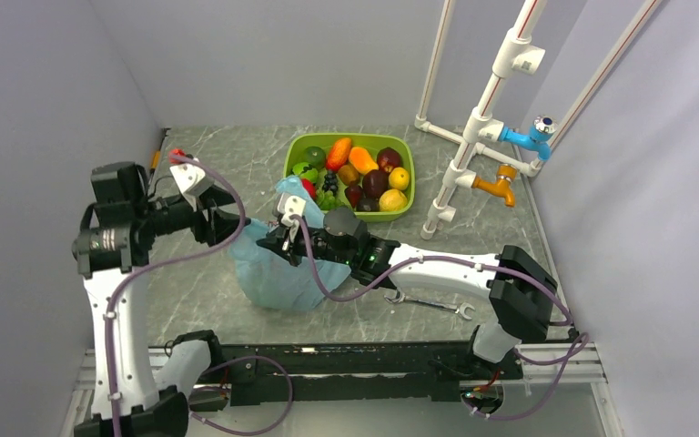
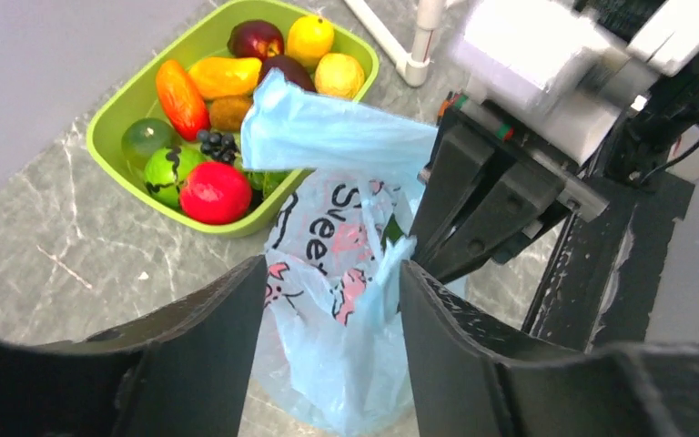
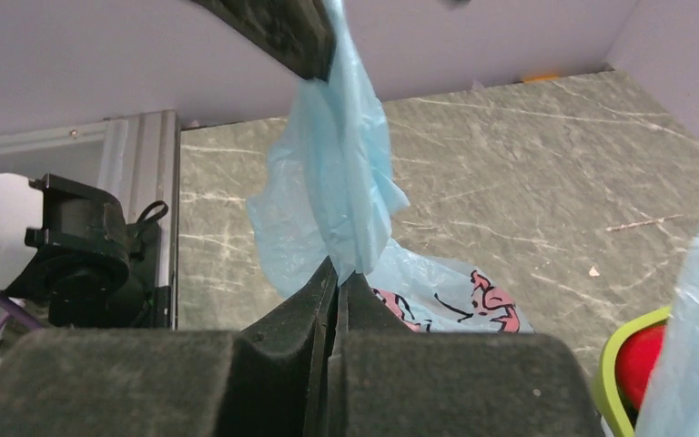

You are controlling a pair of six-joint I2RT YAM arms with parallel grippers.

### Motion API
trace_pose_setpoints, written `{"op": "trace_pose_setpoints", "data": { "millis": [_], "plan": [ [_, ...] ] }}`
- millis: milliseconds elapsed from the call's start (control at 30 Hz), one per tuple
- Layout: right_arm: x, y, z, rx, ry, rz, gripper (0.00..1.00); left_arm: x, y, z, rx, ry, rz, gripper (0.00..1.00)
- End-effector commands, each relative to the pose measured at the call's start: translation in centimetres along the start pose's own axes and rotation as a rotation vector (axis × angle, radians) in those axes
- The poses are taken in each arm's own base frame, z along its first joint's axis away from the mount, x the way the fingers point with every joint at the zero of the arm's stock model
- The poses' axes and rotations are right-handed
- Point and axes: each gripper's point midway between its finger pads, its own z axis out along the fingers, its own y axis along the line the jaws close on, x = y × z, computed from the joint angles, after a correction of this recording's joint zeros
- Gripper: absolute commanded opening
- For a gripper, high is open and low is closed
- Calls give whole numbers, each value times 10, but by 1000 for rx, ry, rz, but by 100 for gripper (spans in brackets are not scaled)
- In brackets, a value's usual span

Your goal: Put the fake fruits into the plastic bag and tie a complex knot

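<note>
The plastic bag (image 1: pixel 278 273) lies crumpled on the marble table between the arms, light blue with pink and black print (image 2: pixel 341 264). My right gripper (image 1: pixel 279 238) is shut on a gathered strip of the bag's upper plastic (image 3: pixel 346 182), pinched at its fingertips (image 3: pixel 339 278). My left gripper (image 2: pixel 332 278) is open and straddles the bag, and the strip brushes its right finger (image 2: pixel 446 319). The fake fruits (image 1: pixel 364 168) fill the lime-green tray (image 1: pixel 346 137) behind the bag; a red one (image 2: pixel 216 191) lies nearest. No knot is in view.
A white pipe frame (image 1: pixel 473 137) with a blue tap (image 1: pixel 530 137) and an orange tap (image 1: pixel 496 185) stands at the back right. A metal wrench (image 1: pixel 430 304) lies under the right forearm. Grey walls close in the left, back and right.
</note>
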Motion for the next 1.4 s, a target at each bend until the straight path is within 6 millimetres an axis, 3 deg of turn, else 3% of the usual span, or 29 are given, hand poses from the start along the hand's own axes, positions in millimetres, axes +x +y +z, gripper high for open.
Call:
{"op": "trace_pose_setpoints", "data": {
  "millis": [0,167,367,500,567,633,700,733,800,867,933,1067,1233,1367],
  "plan": [
    [-20,8,-6,-45,-31,-61,0,-9,-17,-9,106,70,100,66],
    [-14,8,-3,-54,1,-57,0,-4,-14,1,121,167,117,73],
    [-15,6,0,-47,12,-46,0,13,-25,17,179,252,113,68],
    [-19,3,-4,-30,-1,-55,0,38,-13,21,142,337,52,37],
    [-21,1,-5,-26,-3,-52,0,41,-14,22,154,346,28,14],
    [-26,-2,-7,-7,-16,-36,21,34,-18,25,160,311,-7,0],
    [-35,-6,-8,28,-47,3,61,25,-23,30,154,246,-63,0],
    [-42,-9,-7,48,-70,33,74,19,-23,32,142,205,-69,0],
    [-58,-11,-6,78,-121,92,91,10,-19,37,71,121,-148,0],
    [-71,-14,-3,114,-169,138,95,2,-15,38,26,51,-150,0],
    [-82,-16,2,161,-216,160,97,-2,-16,39,11,17,-207,0],
    [-75,-21,20,216,-233,179,98,-7,-14,41,-5,-16,-250,0],
    [-50,-27,31,238,-219,147,75,-16,-17,38,20,-50,-325,0],
    [-2,-29,33,252,-146,83,51,-24,-23,35,40,-81,-358,0]
  ]
}}
